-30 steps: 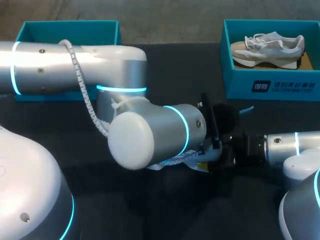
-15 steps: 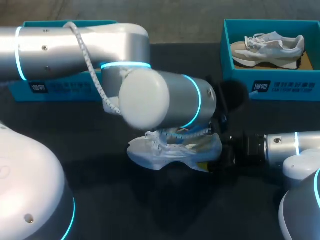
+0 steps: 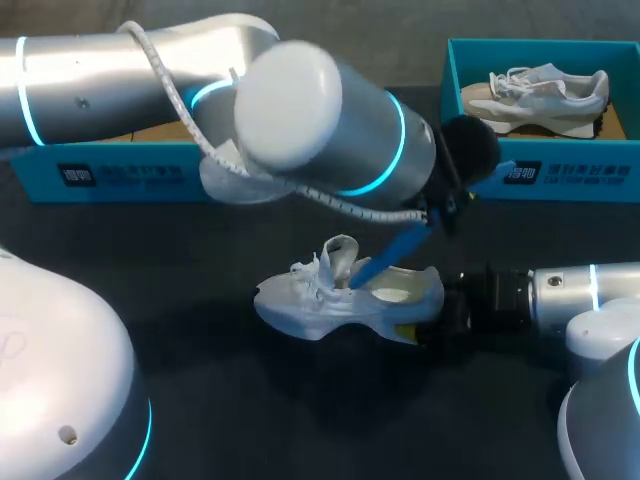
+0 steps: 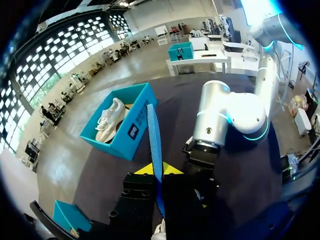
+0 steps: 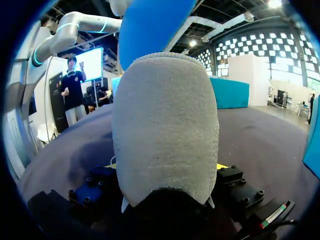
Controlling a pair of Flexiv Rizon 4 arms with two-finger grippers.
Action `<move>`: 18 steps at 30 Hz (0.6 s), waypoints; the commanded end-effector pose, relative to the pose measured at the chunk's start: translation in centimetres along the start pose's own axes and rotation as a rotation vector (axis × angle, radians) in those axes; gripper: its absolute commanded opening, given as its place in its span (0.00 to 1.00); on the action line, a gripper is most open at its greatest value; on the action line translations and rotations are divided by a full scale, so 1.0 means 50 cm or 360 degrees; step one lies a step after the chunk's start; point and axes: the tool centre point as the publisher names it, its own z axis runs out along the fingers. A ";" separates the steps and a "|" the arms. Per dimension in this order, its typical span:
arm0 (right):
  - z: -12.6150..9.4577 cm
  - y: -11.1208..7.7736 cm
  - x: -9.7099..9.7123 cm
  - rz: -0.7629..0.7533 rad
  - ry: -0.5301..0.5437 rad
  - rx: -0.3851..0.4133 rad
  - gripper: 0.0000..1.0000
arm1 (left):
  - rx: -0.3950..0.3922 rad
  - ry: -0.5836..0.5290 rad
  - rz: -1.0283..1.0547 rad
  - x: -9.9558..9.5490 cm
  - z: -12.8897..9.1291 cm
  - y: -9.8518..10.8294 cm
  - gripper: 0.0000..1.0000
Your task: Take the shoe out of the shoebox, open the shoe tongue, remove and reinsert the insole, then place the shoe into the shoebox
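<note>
White shoe (image 3: 340,295) sits upright mid-table (image 3: 250,400), tongue flipped up, well apart from the shoebox (image 3: 540,178) at the far right. The right gripper (image 3: 445,312) clamps the heel from 2 sides, bracing it, I reckon, so it can't slide or tip. The blue insole (image 3: 395,250) slants up from the opening. Its middle is pinched edge-on between the left gripper (image 4: 159,169) and its 2 close-pressed fingers. That looks like a pull-out grip, with removal nearly complete.
</note>
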 end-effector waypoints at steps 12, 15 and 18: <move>0.001 -0.001 0.001 0.0000 -0.0003 0.0001 0.00 | 0.0112 0.0239 -0.0093 -0.022 -0.070 -0.018 0.00; 0.001 -0.001 0.001 0.0000 -0.0003 0.0001 0.00 | 0.0176 0.0271 -0.0112 -0.021 -0.089 -0.022 0.00; 0.001 -0.001 0.001 0.0000 -0.0003 0.0001 0.00 | 0.0218 0.0336 -0.0135 -0.022 -0.108 -0.028 0.00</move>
